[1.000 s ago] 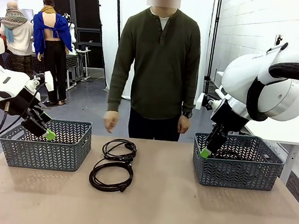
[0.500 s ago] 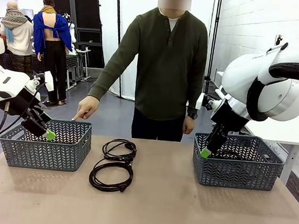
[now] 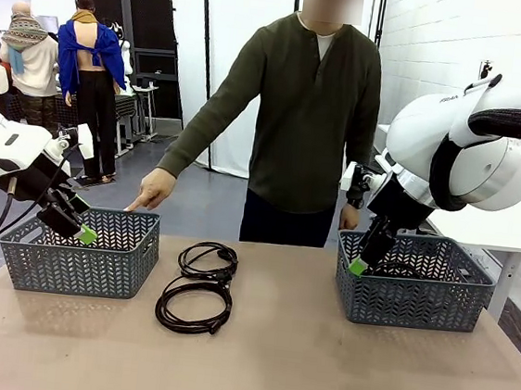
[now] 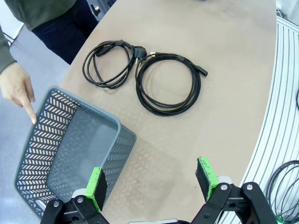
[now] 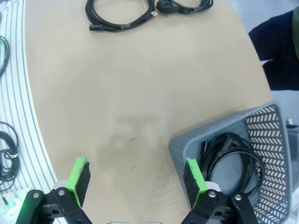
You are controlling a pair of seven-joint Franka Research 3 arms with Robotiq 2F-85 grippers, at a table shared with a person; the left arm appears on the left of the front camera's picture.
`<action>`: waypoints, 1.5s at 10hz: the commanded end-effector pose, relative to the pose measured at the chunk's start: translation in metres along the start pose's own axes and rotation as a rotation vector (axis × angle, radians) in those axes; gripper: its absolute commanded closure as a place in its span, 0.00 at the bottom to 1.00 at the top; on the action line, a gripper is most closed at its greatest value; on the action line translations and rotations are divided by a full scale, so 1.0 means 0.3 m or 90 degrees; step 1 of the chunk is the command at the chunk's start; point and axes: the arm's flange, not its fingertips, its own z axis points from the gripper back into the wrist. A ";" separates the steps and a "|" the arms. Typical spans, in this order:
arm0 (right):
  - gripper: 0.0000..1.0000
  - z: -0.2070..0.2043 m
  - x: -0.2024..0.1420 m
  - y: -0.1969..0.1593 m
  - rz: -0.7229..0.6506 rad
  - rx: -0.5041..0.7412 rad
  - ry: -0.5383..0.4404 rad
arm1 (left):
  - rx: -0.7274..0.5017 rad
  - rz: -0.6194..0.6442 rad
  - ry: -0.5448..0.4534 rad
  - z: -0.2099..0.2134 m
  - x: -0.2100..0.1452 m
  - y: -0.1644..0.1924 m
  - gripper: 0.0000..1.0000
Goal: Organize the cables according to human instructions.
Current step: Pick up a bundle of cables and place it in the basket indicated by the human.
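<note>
Two black coiled cables lie on the table between the baskets: a smaller coil point(image 3: 208, 260) point(image 4: 110, 62) at the back and a larger coil point(image 3: 195, 305) point(image 4: 169, 83) in front of it. Another cable point(image 5: 233, 165) rests inside the right grey basket point(image 3: 414, 284). The person's hand point(image 3: 151, 191) point(image 4: 18, 88) points a finger down at the left grey basket point(image 3: 82, 251) point(image 4: 70, 149). My left gripper point(image 3: 78, 227) point(image 4: 152, 179) hangs open over the left basket's near edge, holding nothing. My right gripper point(image 3: 366, 255) point(image 5: 135, 179) hovers open at the right basket's left rim.
The person point(image 3: 297, 115) stands at the far side of the tan table point(image 3: 271, 364), reaching an arm toward the left basket. Bare tabletop lies in front of the coils and between the baskets. Loose cables point(image 5: 7, 149) lie on the floor beyond the table edge.
The person stepped to the right and stretched an arm out, bringing the hand from the side to point at the left basket. Both arms and the cables stayed still.
</note>
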 end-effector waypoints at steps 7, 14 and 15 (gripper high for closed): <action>0.00 -0.001 0.007 -0.013 -0.001 0.001 0.007 | 0.000 0.000 0.000 0.000 0.000 0.000 0.00; 0.00 -0.001 0.007 -0.013 -0.001 0.001 0.007 | -0.067 0.075 0.135 -0.173 0.347 0.052 0.00; 0.00 -0.001 0.007 -0.013 -0.001 0.001 0.007 | -0.059 0.091 0.155 -0.215 0.388 0.052 0.00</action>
